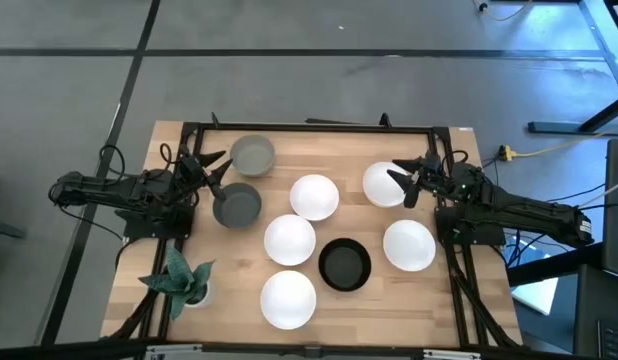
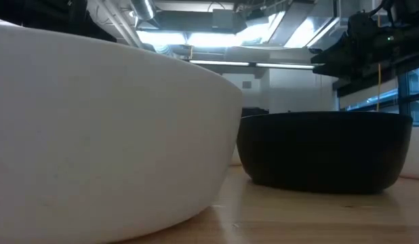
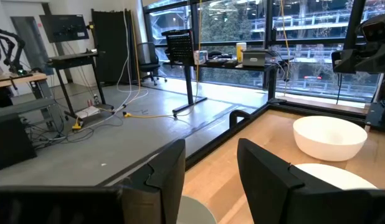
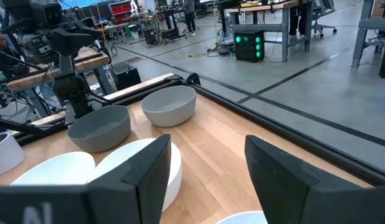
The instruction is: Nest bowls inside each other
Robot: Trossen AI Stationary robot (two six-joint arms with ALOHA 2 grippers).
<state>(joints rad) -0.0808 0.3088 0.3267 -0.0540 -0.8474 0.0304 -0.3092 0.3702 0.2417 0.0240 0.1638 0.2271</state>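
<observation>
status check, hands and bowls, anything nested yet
Left hand open between the grey bowls. Right hand open over a white bowl. None nested. Nothing blocking.

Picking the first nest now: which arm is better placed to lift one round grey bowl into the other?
Left. Its open gripper hovers between the two round grey bowls; the right gripper is across the table.

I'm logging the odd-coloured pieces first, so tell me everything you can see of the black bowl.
The black bowl is round, plain and matte, ceramic by the look of it, with a dark empty inside. It sits upright on the wooden table, near the front edge and right of centre, among white bowls. From above, its rim nearly meets the white bowl to its upper left; whether they touch cannot be told. In the low view its base rests flat on the wood. Neither claw is near it.
</observation>
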